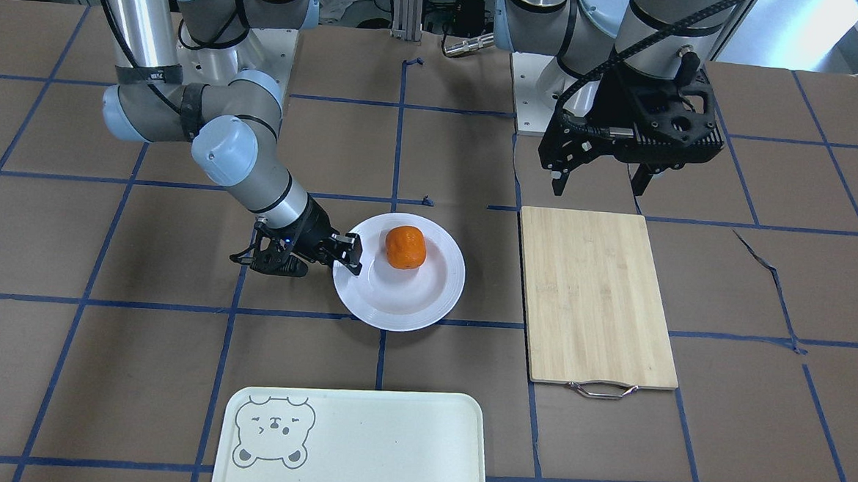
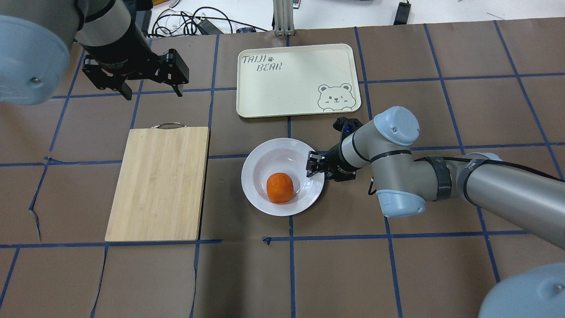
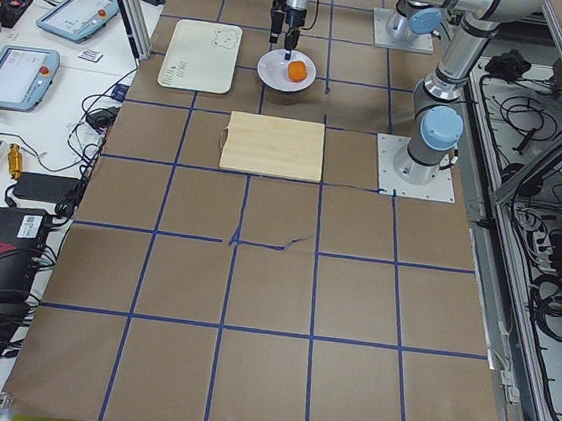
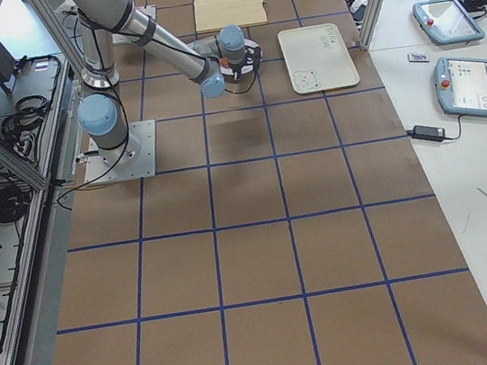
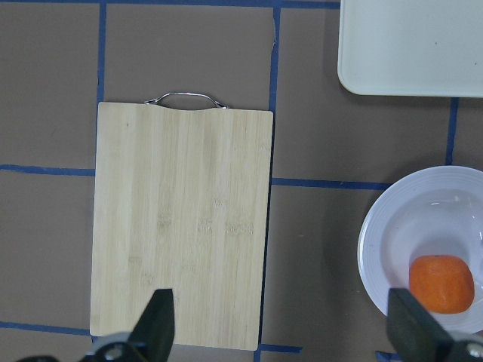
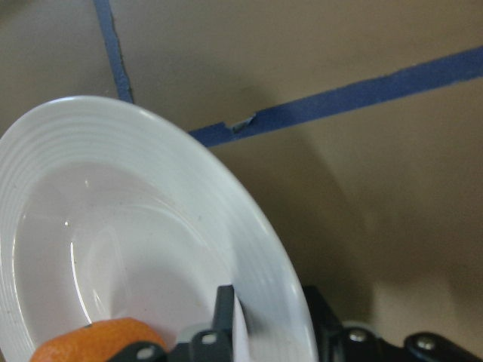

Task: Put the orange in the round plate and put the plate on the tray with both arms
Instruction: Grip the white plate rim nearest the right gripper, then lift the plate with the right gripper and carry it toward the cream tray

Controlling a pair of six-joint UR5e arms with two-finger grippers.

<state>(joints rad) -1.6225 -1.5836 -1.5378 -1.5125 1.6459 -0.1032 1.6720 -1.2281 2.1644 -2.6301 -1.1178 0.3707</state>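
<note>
Blue tape grids the brown table under plate, tray, board.

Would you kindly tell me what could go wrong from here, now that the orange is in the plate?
1. The right gripper is closing on the round plate at one spot of its rim only; lifted so, the glossy plate may tilt or slip.
2. The orange lies loose in the well; a tilt could roll it out.
3. The left gripper hangs open near the cutting board, apart from the plate; carrying to the tray without it leaves the far rim unsupported.
</note>
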